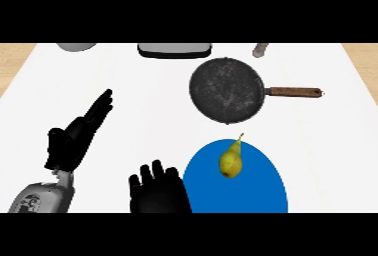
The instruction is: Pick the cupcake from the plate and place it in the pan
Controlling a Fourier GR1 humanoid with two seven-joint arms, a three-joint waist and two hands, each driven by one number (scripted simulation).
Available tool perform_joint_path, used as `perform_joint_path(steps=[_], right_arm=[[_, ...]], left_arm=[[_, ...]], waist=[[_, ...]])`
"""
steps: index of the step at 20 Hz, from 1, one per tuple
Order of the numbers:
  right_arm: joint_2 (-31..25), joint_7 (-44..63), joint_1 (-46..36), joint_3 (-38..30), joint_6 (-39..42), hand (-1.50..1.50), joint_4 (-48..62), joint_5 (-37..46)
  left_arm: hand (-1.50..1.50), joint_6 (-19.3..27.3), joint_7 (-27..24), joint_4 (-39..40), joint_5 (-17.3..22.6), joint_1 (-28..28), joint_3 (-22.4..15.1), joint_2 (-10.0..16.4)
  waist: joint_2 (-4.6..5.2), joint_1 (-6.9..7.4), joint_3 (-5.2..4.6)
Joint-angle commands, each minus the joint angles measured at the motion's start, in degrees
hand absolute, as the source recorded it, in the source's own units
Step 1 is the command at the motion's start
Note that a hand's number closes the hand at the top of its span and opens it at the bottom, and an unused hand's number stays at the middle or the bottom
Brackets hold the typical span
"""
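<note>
Sitting on the blue plate (pixel 258 194) near the counter's front edge is not a cupcake but a yellow pear (pixel 231 162), its stem pointing toward the dark pan (pixel 227 90). The pan is lying just beyond the plate and apart from it, its wooden handle (pixel 295 92) sticking out to the right. The right hand (pixel 156 192) is showing just beside the plate's left rim, fingers straight and apart, holding nothing. The left hand (pixel 74 140) is hanging well to the left over the white counter (pixel 325 150), fingers likewise stretched out and holding nothing. To my eye the grasp is not yet begun, and the risks are lying ahead. The pear is tapering and rounded, so a finger touching it off-centre is likely to set it rolling across the plate. A hand coming in low from the left may be catching the rim and shoving the plate toward the pan. A release near the pan's edge could be sending the fruit rolling out again. Counting: one plate, one pear, one pan and two hands. Three cropped things are showing along the far edge: a grey round object (pixel 77 46), a black-and-white box (pixel 175 50) and a small grey-brown piece (pixel 260 50).
</note>
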Motion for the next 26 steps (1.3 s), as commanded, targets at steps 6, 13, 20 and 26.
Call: perform_joint_path(steps=[6, 13, 20, 26], right_arm=[[0.6, 9.9, -0.7, -3.5, -9.5, 1.5, -2.8, 8.0], [0.6, -1.6, 1.9, -15.4, -20.7, 1.5, 5.2, 7.0], [-1.6, -15.7, -1.2, -28.5, -25.9, 1.5, 20.6, 3.4], [-1.3, -27.7, -3.9, -35.4, -36.3, 1.5, 37.1, 2.2]], left_arm=[[0.0, 2.0, 2.4, -0.4, -1.2, -2.9, -0.6, -2.5], [0.0, 0.5, 0.5, -0.3, -1.7, -1.0, 0.4, -0.8], [0.0, -0.7, -1.0, -0.4, -1.9, -0.2, 0.1, -1.7], [0.0, 0.1, 2.2, -2.3, -2.6, -1.0, 0.5, -2.5]], waist=[[0.42, -0.29, 0.04], [0.78, 0.1, 0.05], [0.88, 0.01, 0.03], [0.91, 0.27, 0.04]])
